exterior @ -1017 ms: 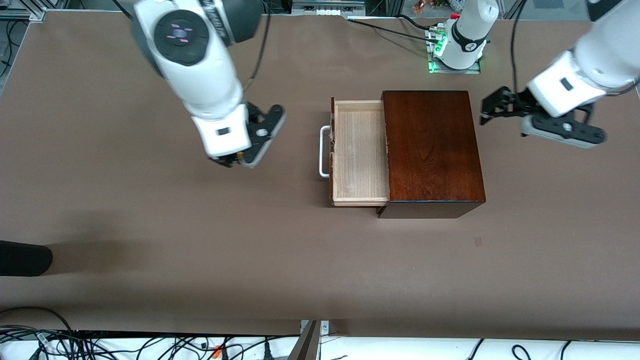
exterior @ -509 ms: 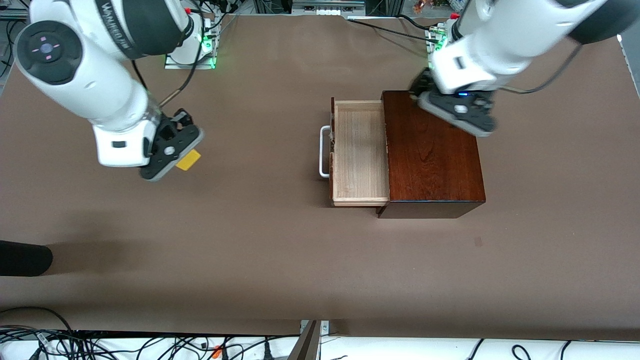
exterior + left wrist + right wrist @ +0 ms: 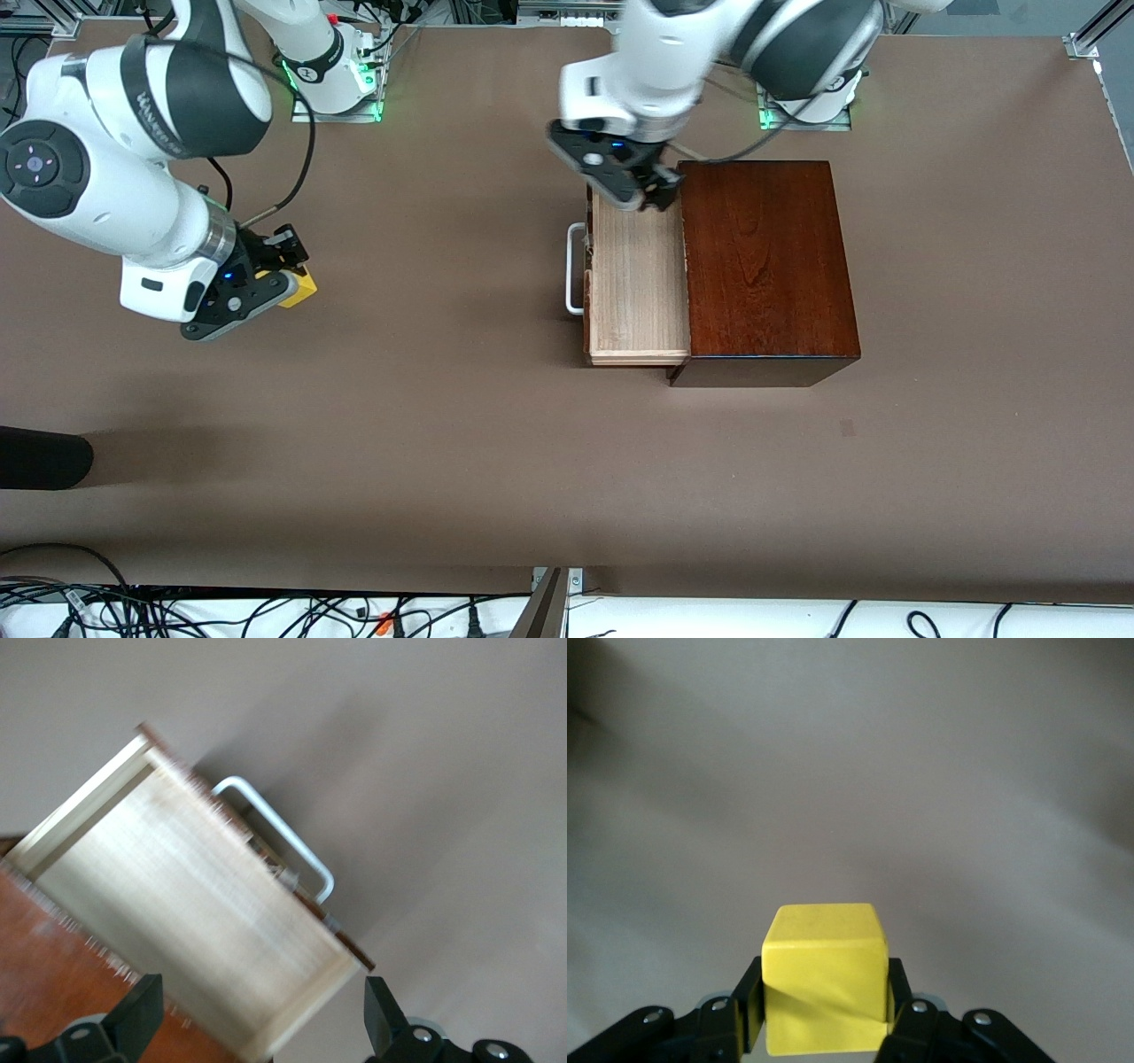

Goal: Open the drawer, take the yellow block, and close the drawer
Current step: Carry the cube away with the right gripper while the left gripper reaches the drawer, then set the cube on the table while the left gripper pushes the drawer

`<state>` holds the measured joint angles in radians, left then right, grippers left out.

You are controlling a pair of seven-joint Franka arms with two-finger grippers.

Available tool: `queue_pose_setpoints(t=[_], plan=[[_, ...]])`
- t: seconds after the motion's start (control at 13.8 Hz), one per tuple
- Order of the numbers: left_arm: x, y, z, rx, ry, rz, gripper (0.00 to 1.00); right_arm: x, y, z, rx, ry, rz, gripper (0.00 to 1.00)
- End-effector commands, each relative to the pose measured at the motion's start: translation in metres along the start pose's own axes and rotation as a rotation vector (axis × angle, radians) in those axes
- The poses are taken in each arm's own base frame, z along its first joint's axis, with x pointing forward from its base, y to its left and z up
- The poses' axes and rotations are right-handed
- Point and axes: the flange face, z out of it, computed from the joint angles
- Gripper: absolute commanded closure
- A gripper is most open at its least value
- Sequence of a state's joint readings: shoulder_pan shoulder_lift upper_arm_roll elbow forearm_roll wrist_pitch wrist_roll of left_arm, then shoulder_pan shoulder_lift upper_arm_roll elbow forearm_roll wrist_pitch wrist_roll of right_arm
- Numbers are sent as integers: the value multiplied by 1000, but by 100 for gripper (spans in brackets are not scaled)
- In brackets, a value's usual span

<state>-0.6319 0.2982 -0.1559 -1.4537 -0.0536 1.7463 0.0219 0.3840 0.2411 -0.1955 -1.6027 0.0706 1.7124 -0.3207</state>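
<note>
Your right gripper (image 3: pixel 824 1010) clamps smooth yellow block (image 3: pixel 824 988) (cube) over table (image 3: pixel 443 443). Left gripper (image 3: pixel 257 1028), fingers spread, empty, over pale-wood drawer (image 3: pixel 638 283); glossy box (image 3: pixel 766 266).

Bright yellow block (image 3: pixel 824 979), pale wood drawer (image 3: pixel 638 283) w/ white handle (image 3: pixel 574 270), dark reddish box (image 3: pixel 766 266), prob. brown table (image 3: pixel 443 443)

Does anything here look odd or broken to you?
Nothing stands out. The drawer is pulled out of its box, sits straight and looks empty. The right gripper holds the yellow block squarely; the left gripper is open over the drawer.
</note>
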Motion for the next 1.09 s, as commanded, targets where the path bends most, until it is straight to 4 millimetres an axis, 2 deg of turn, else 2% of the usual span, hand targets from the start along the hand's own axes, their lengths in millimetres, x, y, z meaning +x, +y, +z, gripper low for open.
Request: queue_pose_setpoints(t=[0.0, 0.15, 0.22, 0.36, 0.51, 0.65, 0.8, 0.94, 1.02], plan=[[22, 35, 28, 44, 14, 219, 0, -23, -10, 33, 33, 43, 87, 86], [35, 53, 55, 40, 26, 347, 0, -28, 2, 61, 31, 51, 118, 86], [40, 71, 72, 42, 28, 440, 0, -29, 5, 80, 31, 51, 142, 86], [57, 87, 101, 82, 31, 601, 0, -32, 17, 124, 21, 63, 202, 86], [75, 87, 119, 103, 20, 749, 0, -35, 37, 162, 15, 71, 253, 86], [79, 82, 145, 99, -16, 850, 0, -38, 45, 193, 16, 57, 305, 86], [81, 75, 164, 132, -56, 895, 0, -37, 49, 211, 15, 47, 354, 85], [80, 73, 177, 176, -90, 908, 0, -33, 52, 230, 7, 56, 361, 76], [80, 70, 181, 178, -100, 908, 0, -30, 53, 237, 4, 59, 360, 76]])
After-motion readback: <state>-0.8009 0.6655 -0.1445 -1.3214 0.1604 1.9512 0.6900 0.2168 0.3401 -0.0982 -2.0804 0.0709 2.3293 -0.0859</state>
